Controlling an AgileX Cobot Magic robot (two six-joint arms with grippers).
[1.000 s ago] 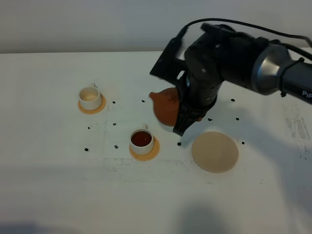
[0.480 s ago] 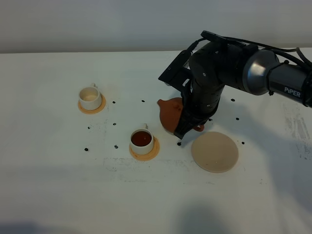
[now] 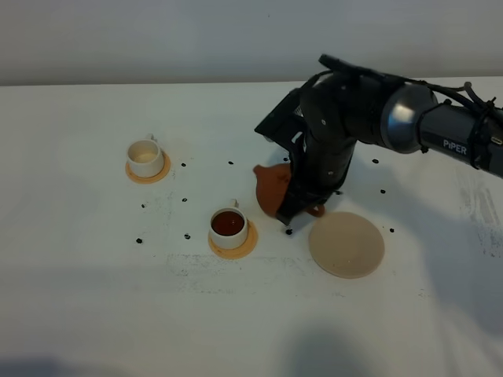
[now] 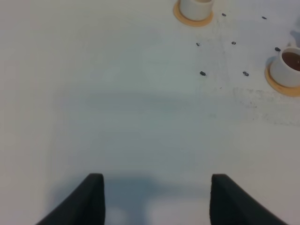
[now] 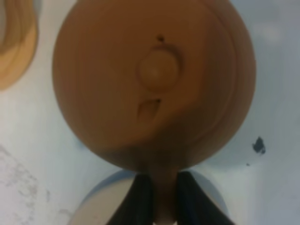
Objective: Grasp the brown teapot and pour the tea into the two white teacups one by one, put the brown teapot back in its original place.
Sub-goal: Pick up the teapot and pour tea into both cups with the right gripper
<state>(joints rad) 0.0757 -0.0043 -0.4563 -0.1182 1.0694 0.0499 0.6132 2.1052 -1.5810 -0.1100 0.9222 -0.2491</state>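
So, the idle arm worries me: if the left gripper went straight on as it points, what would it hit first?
Probably bare table; the empty teacup and the filled teacup both sit off its line, though depth is unclear.

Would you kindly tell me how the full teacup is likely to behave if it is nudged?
The teacup looks small and probably light, so a nudge would likely slide it on its coaster. Tea appears close to the rim, so it may well spill. It seems ceramic: rigid, probably chippable.
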